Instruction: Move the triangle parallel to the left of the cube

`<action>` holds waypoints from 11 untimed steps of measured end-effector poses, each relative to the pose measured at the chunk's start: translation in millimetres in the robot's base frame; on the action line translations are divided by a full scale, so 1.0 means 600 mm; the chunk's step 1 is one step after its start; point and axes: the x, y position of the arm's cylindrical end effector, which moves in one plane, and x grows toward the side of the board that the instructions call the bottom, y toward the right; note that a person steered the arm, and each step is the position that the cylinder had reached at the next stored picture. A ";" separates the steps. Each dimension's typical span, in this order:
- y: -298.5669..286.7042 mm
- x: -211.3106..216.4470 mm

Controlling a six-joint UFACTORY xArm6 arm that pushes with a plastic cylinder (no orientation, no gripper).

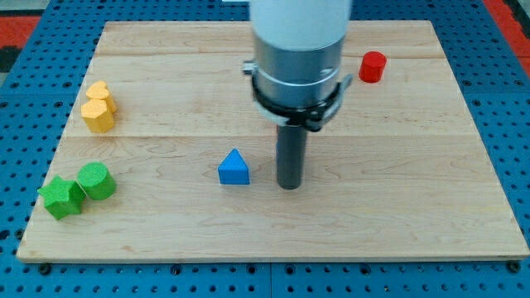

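Observation:
A blue triangle block point(234, 168) lies near the middle of the wooden board point(397, 215). My tip point(289, 185) rests on the board just to the view's right of the triangle, a small gap apart from it. No cube-shaped block can be made out. The arm's wide grey body hangs over the board's upper middle and hides what is behind it.
A red cylinder point(373, 66) stands at the upper right. A yellow heart block point(98, 93) and a yellow block point(98, 116) sit together at the left. A green star point(61, 197) and a green cylinder point(96, 180) sit at the lower left.

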 end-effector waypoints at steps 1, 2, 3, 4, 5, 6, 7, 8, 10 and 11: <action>0.003 0.000; -0.025 0.000; -0.065 -0.008; -0.144 -0.020; -0.217 -0.033; -0.168 0.013; -0.227 0.052; -0.258 0.016; -0.213 0.039; -0.288 0.082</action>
